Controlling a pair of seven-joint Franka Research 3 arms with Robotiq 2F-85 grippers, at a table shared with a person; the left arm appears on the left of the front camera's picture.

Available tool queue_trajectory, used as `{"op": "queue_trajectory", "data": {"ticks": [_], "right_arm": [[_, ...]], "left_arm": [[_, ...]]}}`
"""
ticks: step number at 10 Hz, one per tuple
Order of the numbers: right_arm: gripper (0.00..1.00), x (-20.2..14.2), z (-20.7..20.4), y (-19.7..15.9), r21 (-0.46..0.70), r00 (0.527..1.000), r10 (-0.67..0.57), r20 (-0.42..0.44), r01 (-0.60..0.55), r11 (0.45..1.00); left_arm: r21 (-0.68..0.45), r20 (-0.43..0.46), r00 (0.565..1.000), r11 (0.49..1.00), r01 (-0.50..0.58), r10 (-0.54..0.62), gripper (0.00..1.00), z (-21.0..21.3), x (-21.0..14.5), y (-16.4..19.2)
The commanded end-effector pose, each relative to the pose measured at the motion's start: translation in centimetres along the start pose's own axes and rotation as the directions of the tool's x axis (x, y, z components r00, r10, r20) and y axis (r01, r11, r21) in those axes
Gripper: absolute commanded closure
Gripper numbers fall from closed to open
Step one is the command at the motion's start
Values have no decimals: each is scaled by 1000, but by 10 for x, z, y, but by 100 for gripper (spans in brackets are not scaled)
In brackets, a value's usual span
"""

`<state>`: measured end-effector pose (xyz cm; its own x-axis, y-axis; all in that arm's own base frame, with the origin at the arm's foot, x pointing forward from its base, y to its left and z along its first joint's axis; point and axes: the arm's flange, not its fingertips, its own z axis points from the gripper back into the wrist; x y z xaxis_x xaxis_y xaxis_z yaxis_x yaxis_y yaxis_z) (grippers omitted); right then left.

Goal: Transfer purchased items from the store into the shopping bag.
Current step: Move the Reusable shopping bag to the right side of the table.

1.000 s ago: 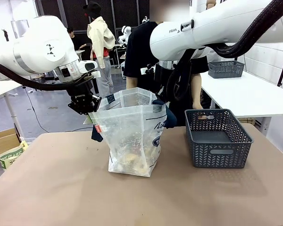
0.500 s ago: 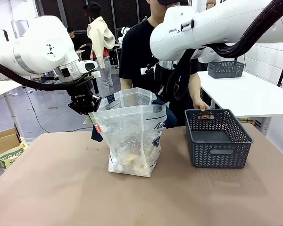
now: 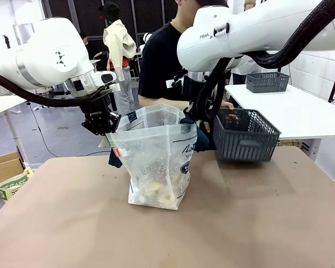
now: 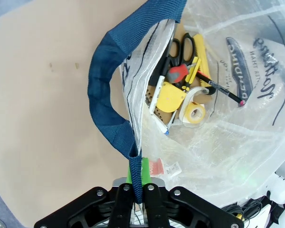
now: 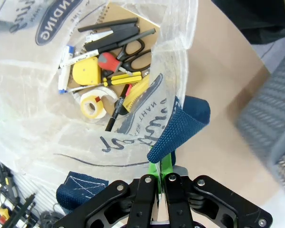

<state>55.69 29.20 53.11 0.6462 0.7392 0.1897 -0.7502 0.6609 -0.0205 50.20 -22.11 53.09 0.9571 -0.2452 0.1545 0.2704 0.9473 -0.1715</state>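
Navy handles point(image 4: 104, 95) sit pinched in left gripper point(image 4: 137, 187) and right gripper point(image 5: 160, 180); if either slips, I expect the bag point(image 3: 156, 162) to collapse.

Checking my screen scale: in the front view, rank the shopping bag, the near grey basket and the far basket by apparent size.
1. shopping bag
2. near grey basket
3. far basket: looks smallest, but it is farther off, so true size is unsure.
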Motion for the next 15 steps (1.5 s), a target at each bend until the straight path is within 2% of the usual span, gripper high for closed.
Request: {"op": "queue_trajectory", "data": {"ticks": [1, 5, 10, 12, 13, 14, 15], "right_arm": [[100, 12, 6, 10, 18, 997, -76, 23, 76, 997], [100, 32, 17, 21, 31, 974, -226, -23, 227, 973], [100, 53, 19, 23, 75, 938, -346, -7, 346, 935], [100, 59, 18, 24, 44, 938, -346, -32, 347, 937], [100, 46, 14, 24, 53, 949, -316, -8, 316, 947], [100, 46, 14, 24, 53, 949, -316, -8, 316, 947], [100, 49, 13, 25, 56, 946, -323, -17, 323, 945]], "left_arm": [[-52, 10, 1000, 998, 23, -22, 100, 11, 8, -13], [-85, 19, 998, 994, 62, -60, 100, 18, 20, -32], [-158, 43, 992, 980, 120, -115, 100, 11, 27, -45], [-138, 45, 993, 984, 117, -111, 100, 13, 26, -47], [-75, 70, 992, 991, 114, -109, 100, 15, 20, -43], [-121, 25, 995, 988, 99, -97, 100, 6, 23, -47], [-111, 31, 994, 988, 104, -101, 100, 8, 23, -46]]}}
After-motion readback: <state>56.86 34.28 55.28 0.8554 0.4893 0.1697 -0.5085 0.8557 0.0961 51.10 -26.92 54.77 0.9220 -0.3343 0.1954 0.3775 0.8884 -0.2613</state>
